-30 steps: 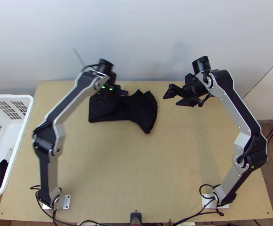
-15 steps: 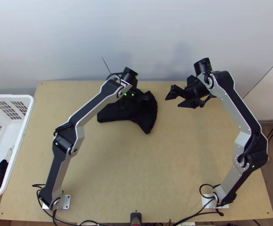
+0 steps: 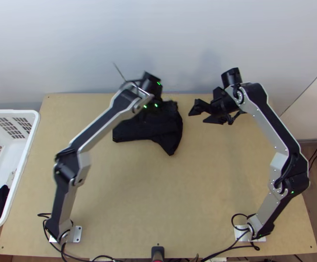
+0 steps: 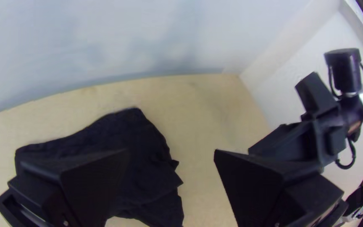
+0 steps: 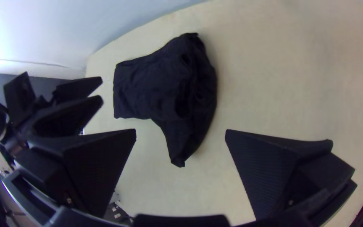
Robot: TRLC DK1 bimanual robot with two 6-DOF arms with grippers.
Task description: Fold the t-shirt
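Observation:
The black t-shirt (image 3: 169,131) lies folded and somewhat bunched near the table's far edge, one corner pointing toward the near edge. Over its far part is my left gripper (image 3: 153,104), hiding some cloth; in its wrist view the left gripper (image 4: 171,153) is open, fingers wide apart, with the shirt (image 4: 135,176) beneath. To the right of the cloth, my right gripper (image 3: 197,117) is held apart from it. The right wrist view has the right gripper (image 5: 180,132) open with nothing held, and the whole shirt (image 5: 164,84) lying beyond its fingers.
At the left stands a white basket (image 3: 32,144) with a dark cloth (image 3: 0,201) in it. A pale wall (image 3: 180,48) rises behind the table's far edge. Bare tabletop (image 3: 158,196) stretches between the arms' bases.
My left gripper has moved right over the shirt, then slightly back. The shirt's left edge has shifted right, making the cloth narrower. The right gripper has barely shifted.

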